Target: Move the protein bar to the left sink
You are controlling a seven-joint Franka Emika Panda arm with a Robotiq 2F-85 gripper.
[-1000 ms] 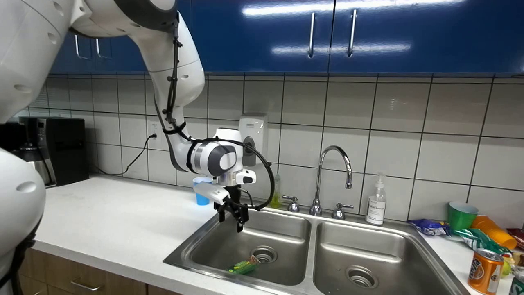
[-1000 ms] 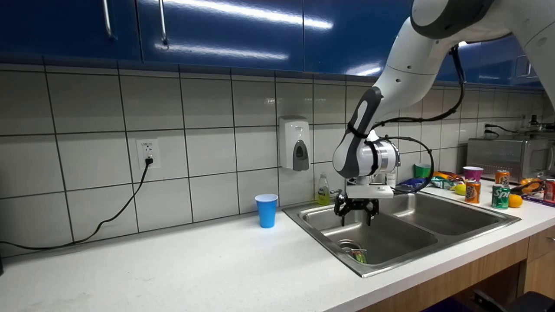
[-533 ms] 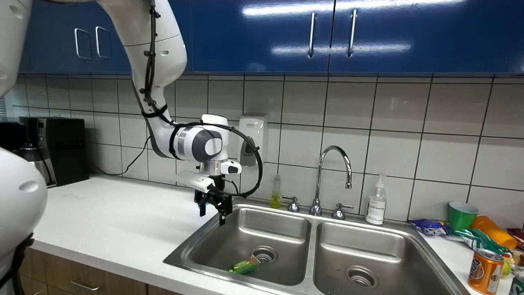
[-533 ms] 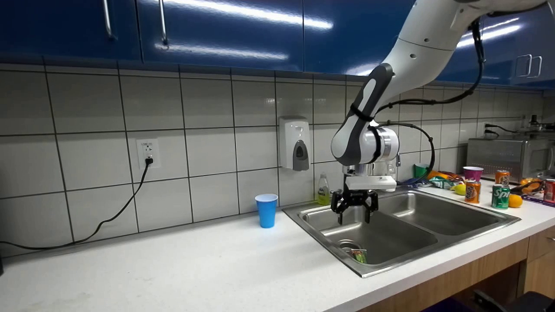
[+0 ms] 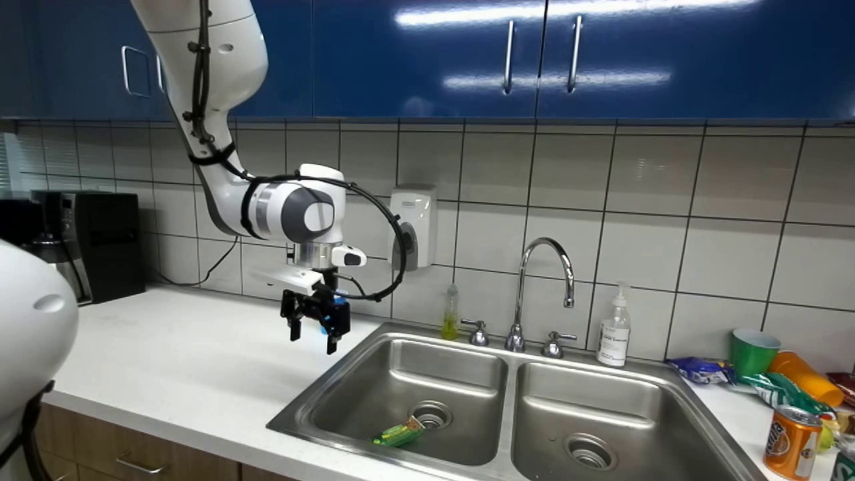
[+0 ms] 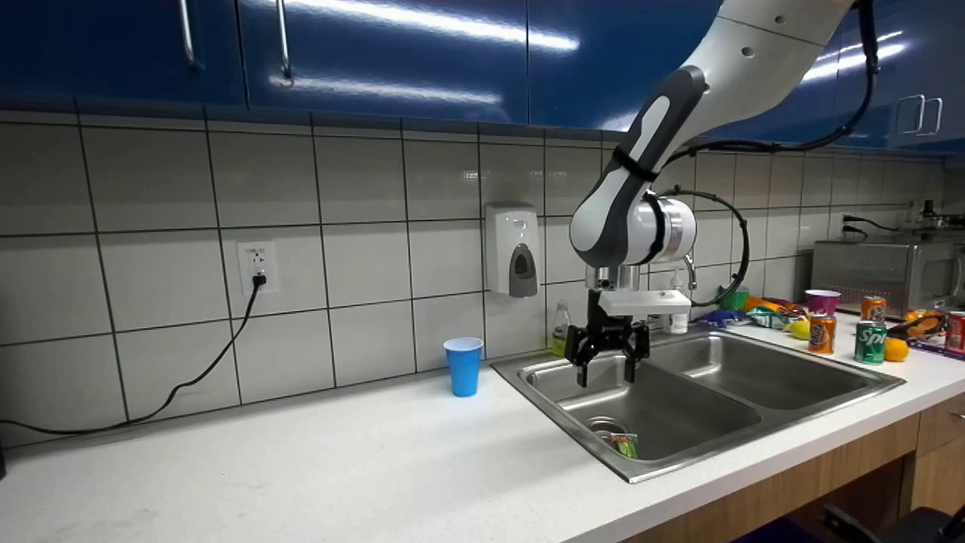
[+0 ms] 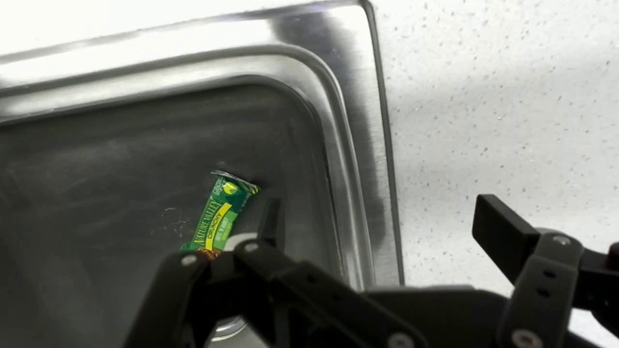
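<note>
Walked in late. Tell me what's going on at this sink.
A robot is handling a green bar, but at this moment its gripper hangs open, holding nothing, well above the bar. The bar lies in the left sink, beside the drain. The arm is still moving.

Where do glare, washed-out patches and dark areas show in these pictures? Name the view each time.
Both exterior views: light streaks glare off the blue cabinets; wrist view: the counter washes out to white at upper left, the left sink looks dark inside, yet print on the protein bar is legible.
</note>
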